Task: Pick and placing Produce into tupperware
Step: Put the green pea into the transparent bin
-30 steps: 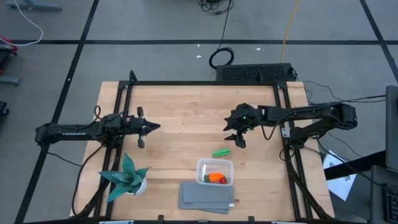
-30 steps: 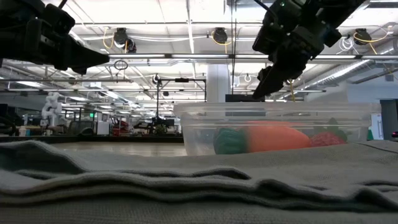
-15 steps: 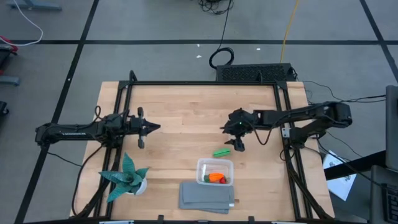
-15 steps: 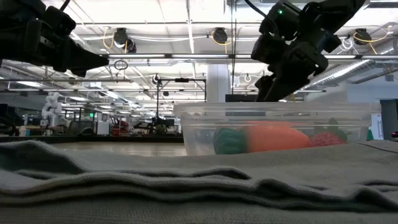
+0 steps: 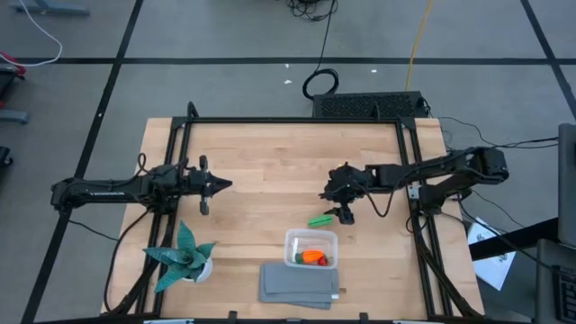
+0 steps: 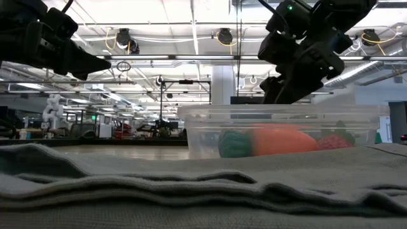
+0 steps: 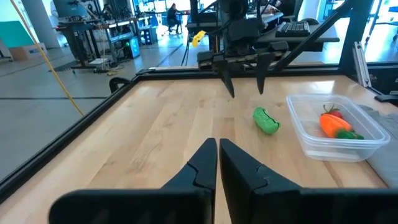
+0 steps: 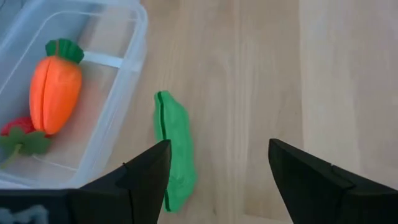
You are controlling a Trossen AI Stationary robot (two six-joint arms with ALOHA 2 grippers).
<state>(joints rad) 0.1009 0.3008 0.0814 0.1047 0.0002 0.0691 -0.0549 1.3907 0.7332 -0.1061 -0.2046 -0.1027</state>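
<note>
The pale wooden table carries a small clear plastic rectangular container, which already holds the orange toy carrot with a green top and the small red toy berry. The bright green elongated toy pod lies on the wood just beside the container, outside it. The right gripper hangs over the pod with its jaws spread wide, off-centre to it. The step in hand looks like reaching for the pod; next the gripper likely needs to centre, lower and close. The left gripper waits well apart, jaws together.
</note>
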